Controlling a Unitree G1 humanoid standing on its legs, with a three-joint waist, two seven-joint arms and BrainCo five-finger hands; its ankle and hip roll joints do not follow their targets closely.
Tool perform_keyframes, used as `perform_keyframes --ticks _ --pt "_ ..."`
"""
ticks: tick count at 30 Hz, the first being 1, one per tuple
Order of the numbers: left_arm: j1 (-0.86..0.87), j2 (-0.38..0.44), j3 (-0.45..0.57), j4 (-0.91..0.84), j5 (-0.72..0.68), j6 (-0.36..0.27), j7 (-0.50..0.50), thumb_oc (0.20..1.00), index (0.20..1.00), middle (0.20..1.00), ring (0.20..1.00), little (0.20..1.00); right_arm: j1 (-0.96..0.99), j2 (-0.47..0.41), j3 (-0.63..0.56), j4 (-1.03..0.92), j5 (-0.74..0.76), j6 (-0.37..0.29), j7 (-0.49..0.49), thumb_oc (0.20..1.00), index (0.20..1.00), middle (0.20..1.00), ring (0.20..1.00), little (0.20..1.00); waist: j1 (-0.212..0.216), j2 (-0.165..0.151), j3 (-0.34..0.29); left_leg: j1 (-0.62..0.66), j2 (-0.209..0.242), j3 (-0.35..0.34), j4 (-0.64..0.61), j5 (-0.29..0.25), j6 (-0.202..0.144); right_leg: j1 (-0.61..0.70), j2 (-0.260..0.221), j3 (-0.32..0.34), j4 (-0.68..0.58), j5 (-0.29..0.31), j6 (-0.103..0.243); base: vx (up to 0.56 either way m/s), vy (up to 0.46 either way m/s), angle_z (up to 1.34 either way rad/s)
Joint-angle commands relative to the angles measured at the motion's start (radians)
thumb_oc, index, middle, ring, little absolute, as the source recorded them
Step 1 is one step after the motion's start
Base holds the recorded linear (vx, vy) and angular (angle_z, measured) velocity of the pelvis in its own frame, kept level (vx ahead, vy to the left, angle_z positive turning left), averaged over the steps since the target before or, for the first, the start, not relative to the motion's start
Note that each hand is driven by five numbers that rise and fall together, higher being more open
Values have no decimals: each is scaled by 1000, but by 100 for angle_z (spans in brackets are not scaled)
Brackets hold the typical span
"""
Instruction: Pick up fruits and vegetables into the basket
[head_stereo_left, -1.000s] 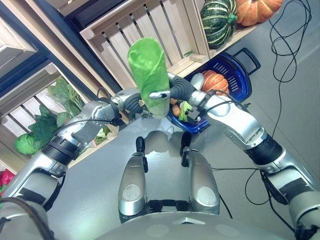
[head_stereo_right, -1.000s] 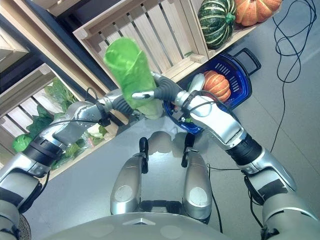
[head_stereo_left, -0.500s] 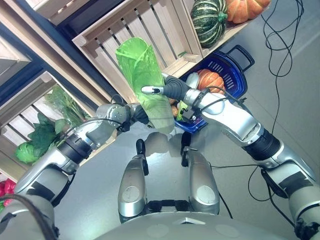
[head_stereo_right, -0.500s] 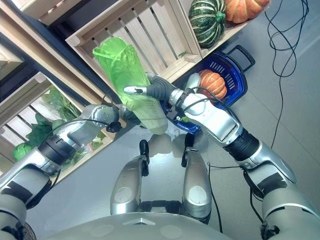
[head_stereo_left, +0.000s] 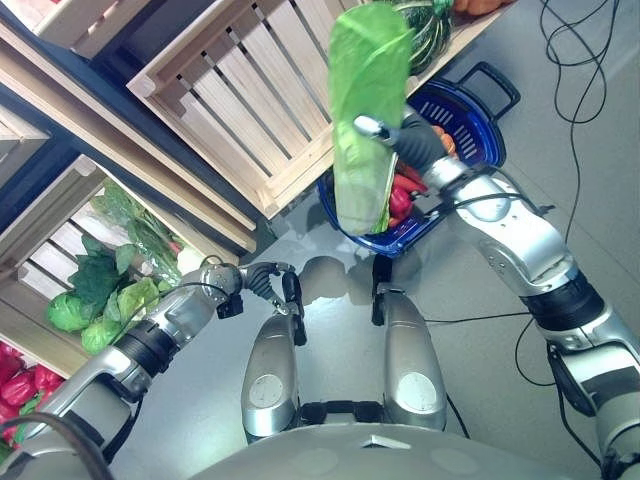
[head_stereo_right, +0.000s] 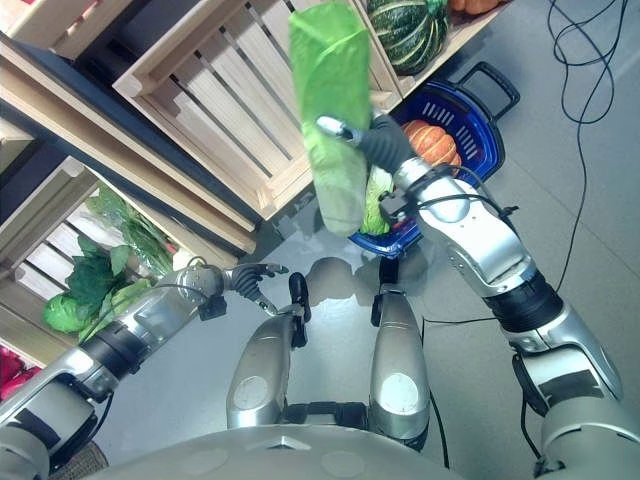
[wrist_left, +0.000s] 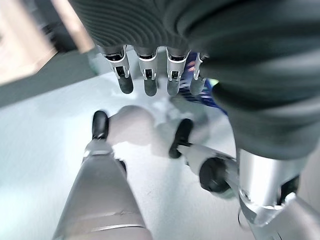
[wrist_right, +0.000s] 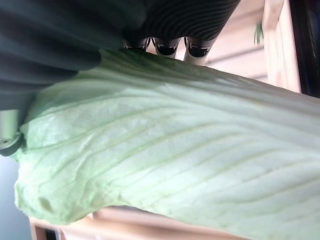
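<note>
Holding the cabbage (head_stereo_left: 365, 110) upright above the blue basket (head_stereo_left: 478, 120), the right hand (head_stereo_left: 415, 140) has its fingers curled round the long, pale-green, veined head. The one-sided grip on so tall a load could let it tip or slide, missing the basket's rim. The basket already holds a pumpkin (head_stereo_right: 432, 140) and red produce. The left hand (head_stereo_right: 250, 277) hangs low, fingers relaxed, holding nothing.
</note>
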Motion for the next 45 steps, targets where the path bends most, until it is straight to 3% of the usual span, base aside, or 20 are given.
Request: perform_keyframes --ticks 1,9,11,12,13,14,18,22,32,40,42,45 --pt "106 -11 57 37 -121 -26 103 1000 1000 1000 1000 1000 4 3 -130 -82 47 -173 -50 200 200 200 200 200 -15 -9 3 -53 -12 49 62 -69 63 20 -4 -22 61 -115 53 -35 -27 -5" --pt "210 -89 173 189 -254 -122 221 1000 1000 1000 1000 1000 83 34 -257 -9 4 -289 -149 200 200 200 200 200 -9 9 3 -138 -11 56 81 -59 64 -77 -3 -40 124 -137 39 -20 -11 -2" --pt "242 -120 212 223 -317 -158 254 1000 1000 1000 1000 1000 88 52 -274 37 -27 -342 -209 200 200 200 200 200 2 19 3 -174 -12 56 85 -52 65 -116 -6 -50 150 -146 33 5 -22 -3" --pt "265 -143 230 245 -347 -176 270 1000 1000 1000 1000 1000 86 66 -283 75 -45 -378 -243 200 200 200 200 200 12 29 3 -180 -17 46 93 -74 59 -129 -9 -44 178 -181 41 0 0 0" --pt "263 -145 233 246 -353 -177 274 1000 1000 1000 1000 1000 82 67 -284 77 -48 -380 -248 200 200 200 200 200 13 30 3 -199 -15 54 88 -46 66 -146 -11 -54 170 -154 31 60 -23 2" --pt "279 -156 242 255 -370 -185 281 1000 1000 1000 1000 1000 81 75 -286 105 -52 -398 -263 200 200 200 200 200 19 34 3 -195 -21 43 96 -72 60 -146 -15 -47 191 -187 40 -22 -23 7" --pt "316 -188 272 292 -439 -214 295 1000 1000 1000 1000 1000 35 86 -297 232 -39 -419 -318 200 200 200 200 200 55 61 3 -255 -33 37 101 -58 60 -206 -31 -64 227 -199 31 -2 -27 5" --pt "351 -223 302 350 -547 -211 300 1000 1000 1000 1000 1000 -68 65 -301 436 16 -403 -372 200 200 200 200 200 100 109 3 -323 -46 32 110 -42 55 -282 -47 -77 275 -217 18 7 -2 21" --pt "408 -252 329 434 -565 -186 229 1000 1000 1000 1000 1000 -266 -36 -266 794 -18 -349 -427 200 200 200 200 200 168 187 3 -446 -67 17 143 -32 58 -437 -85 -84 381 -253 -10 14 6 20" --pt "440 -248 329 469 -535 -202 200 1000 1000 1000 1000 1000 -384 -118 -164 1033 -90 -156 -505 200 200 200 200 200 209 228 3 -548 -71 -1 181 -33 67 -556 -105 -66 465 -277 -23 5 1 14" --pt "444 -240 325 458 -540 -200 195 1000 1000 1000 1000 1000 -423 -142 -134 1106 -21 -108 -517 200 200 200 200 200 220 235 3 -572 -66 1 187 -31 66 -582 -114 -67 479 -279 -24 -15 -40 15" --pt "447 -235 324 448 -538 -196 190 1000 1000 1000 1000 1000 -441 -150 -131 1180 47 -95 -510 200 200 200 200 200 230 241 3 -592 -64 -3 194 -31 68 -604 -122 -68 496 -282 -24 -13 -46 7"
